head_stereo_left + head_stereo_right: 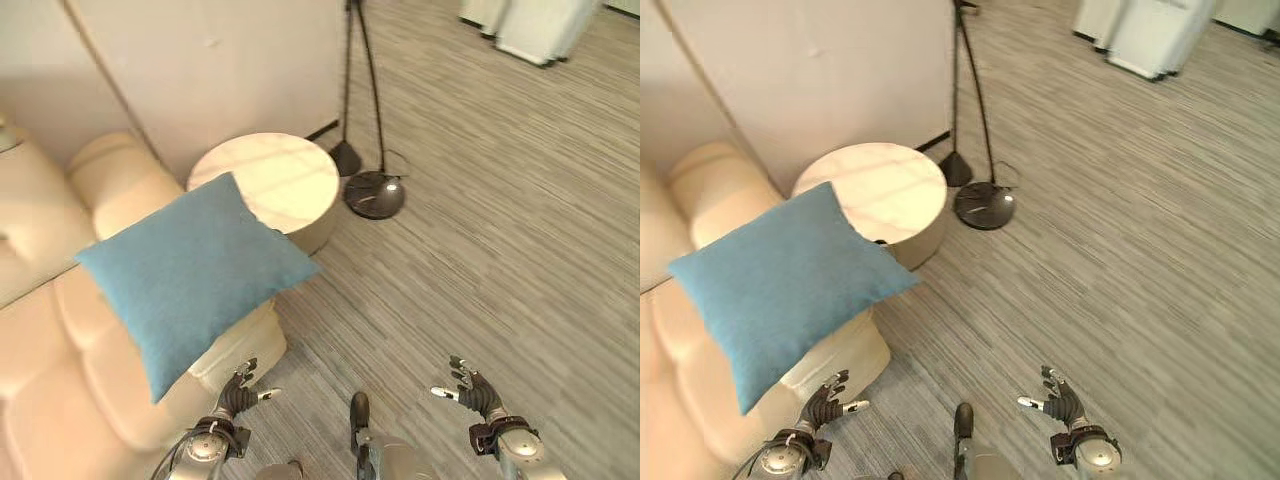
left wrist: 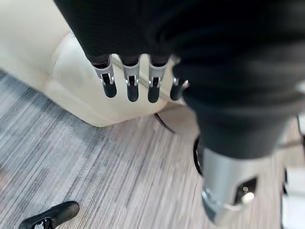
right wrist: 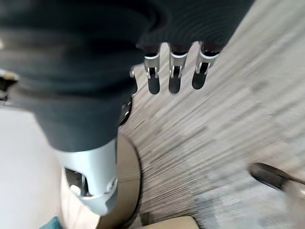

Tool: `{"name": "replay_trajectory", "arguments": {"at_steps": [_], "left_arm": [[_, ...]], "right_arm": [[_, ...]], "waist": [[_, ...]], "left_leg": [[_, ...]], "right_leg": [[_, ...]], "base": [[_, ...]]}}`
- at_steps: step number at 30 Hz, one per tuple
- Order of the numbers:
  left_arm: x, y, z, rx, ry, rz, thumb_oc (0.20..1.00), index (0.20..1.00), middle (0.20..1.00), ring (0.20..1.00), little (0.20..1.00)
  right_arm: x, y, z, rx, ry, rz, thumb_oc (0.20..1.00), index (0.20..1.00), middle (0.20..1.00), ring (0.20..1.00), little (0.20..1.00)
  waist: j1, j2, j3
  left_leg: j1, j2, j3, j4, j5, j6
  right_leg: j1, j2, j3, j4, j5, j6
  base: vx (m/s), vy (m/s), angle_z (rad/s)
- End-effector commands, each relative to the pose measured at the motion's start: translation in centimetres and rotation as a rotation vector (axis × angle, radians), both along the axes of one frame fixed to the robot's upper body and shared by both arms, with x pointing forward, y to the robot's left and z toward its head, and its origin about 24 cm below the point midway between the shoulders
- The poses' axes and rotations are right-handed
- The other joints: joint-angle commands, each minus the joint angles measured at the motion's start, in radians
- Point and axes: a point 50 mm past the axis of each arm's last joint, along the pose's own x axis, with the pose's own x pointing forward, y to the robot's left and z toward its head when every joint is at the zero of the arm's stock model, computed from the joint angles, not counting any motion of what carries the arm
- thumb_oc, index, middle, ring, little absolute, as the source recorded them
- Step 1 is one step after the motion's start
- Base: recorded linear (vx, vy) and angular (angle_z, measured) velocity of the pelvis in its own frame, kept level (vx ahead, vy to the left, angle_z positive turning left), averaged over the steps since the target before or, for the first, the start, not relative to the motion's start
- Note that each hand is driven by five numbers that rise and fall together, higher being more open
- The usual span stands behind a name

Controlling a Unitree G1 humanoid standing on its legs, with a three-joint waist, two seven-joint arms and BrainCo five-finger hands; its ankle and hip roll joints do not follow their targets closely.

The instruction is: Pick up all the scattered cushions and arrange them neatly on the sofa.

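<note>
One blue cushion [image 1: 190,275] lies on the cream sofa [image 1: 60,390], resting across the sofa's armrest at about nine o'clock in the head views. It is square and sits turned like a diamond, one corner toward the round table at one o'clock, the opposite corner toward seven o'clock. That lower corner lies over the sofa's seat. Its square shape gives no clear long axis.

The sofa takes up the left side, from eight to eleven o'clock. Its far end and most of its seat are cut off by the frame edge. The floor [image 1: 500,250] is grey carpet with fine stripes and fills the right half of the view. A pale wall [image 1: 220,70] stands at twelve o'clock.

A round side table [image 1: 275,180] with a pale, marbled tabletop stands just beside the sofa's armrest; the cushion's upper corner overlaps its near rim. A black floor lamp base [image 1: 375,193] sits on the carpet just right of it, with thin poles rising out of frame. White furniture [image 1: 530,25] at one o'clock is cut off.

The left robot hand [image 1: 238,392] hovers at six o'clock near the sofa's front, fingers relaxed and empty. The right robot hand [image 1: 470,388] hovers at five o'clock over the carpet, likewise spread and holding nothing.
</note>
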Motion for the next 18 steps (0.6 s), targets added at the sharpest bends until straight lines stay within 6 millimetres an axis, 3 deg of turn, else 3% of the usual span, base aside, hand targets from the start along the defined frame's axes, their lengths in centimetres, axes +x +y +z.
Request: {"name": "replay_trajectory", "arguments": {"at_steps": [1,2,4,5,7,11,14,18], "left_arm": [[1.3,1.0,1.3,0.009,-0.081,0.015,1.0,1.0,1.0,1.0,1.0],[1.2,1.0,1.3,0.01,-0.08,0.015,1.0,1.0,1.0,1.0,1.0],[1.0,1.7,1.3,0.026,-0.073,0.039,1.0,1.0,1.0,1.0,1.0],[1.0,1.9,1.2,0.028,-0.07,0.057,1.0,1.0,1.0,1.0,1.0],[0.8,2.2,1.2,0.025,-0.068,0.083,1.0,1.0,1.0,1.0,1.0],[0.1,2.7,0.7,0.033,-0.045,0.114,1.0,1.0,1.0,1.0,1.0],[0.0,3.5,0.9,0.046,-0.046,0.139,1.0,1.0,1.0,1.0,1.0],[-0.1,4.5,1.2,0.068,-0.051,0.166,1.0,1.0,1.0,1.0,1.0]], "right_arm": [[-0.3,-1.1,1.0,-0.009,-0.064,-0.037,1.0,1.0,1.0,1.0,1.0],[-0.3,-1.1,1.0,-0.009,-0.064,-0.037,1.0,1.0,1.0,1.0,1.0],[-0.5,-1.3,0.7,-0.02,-0.046,-0.042,1.0,1.0,1.0,1.0,1.0],[-0.4,-1.2,0.7,-0.025,-0.046,-0.038,1.0,1.0,1.0,1.0,1.0],[-0.5,-1.1,0.8,-0.02,-0.048,-0.032,1.0,1.0,1.0,1.0,1.0],[-0.3,-0.3,0.6,-0.015,-0.042,-0.007,1.0,1.0,1.0,1.0,1.0],[0.8,0.5,1.0,-0.006,-0.07,0.022,1.0,1.0,1.0,1.0,1.0],[1.7,1.2,1.6,0.002,-0.107,0.035,1.0,1.0,1.0,1.0,1.0]], "waist": [[-0.045,0.019,-0.008],[-0.047,0.019,-0.009],[-0.032,0.013,-0.014],[-0.029,0.009,-0.014],[-0.027,0.021,-0.02],[-0.017,0.018,-0.04],[0.009,0.011,-0.042],[0.019,0.023,-0.026]], "left_leg": [[-0.108,0.061,0.19,-0.131,0.122,0.013],[-0.107,0.061,0.189,-0.133,0.123,0.013],[-0.165,0.103,0.204,-0.165,0.185,-0.006],[-0.172,0.118,0.211,-0.173,0.18,-0.018],[-0.153,0.13,0.248,-0.21,0.209,-0.011],[-0.148,0.103,0.242,-0.193,0.191,0.002],[-0.105,0.042,0.231,-0.183,0.134,0.051],[-0.047,0.007,0.204,-0.195,0.096,0.09]], "right_leg": [[0.137,-0.049,-0.052,0.106,-0.232,0.137],[0.137,-0.049,-0.053,0.106,-0.232,0.137],[0.168,-0.063,-0.088,0.096,-0.248,0.139],[0.19,-0.07,-0.095,0.097,-0.27,0.143],[0.204,-0.073,-0.131,0.107,-0.272,0.145],[0.228,-0.107,-0.133,0.136,-0.275,0.159],[0.189,-0.169,-0.115,0.283,-0.208,0.193],[0.116,-0.195,-0.102,0.472,-0.141,0.199]], "base": [[0.09,0.026,1.02],[0.16,0.071,0.96],[0.25,0.12,0.59],[0.21,0.138,0.53],[0.24,0.198,0.6],[0.26,0.205,0.14],[0.3,0.291,-0.15],[0.17,0.153,0.19]]}}
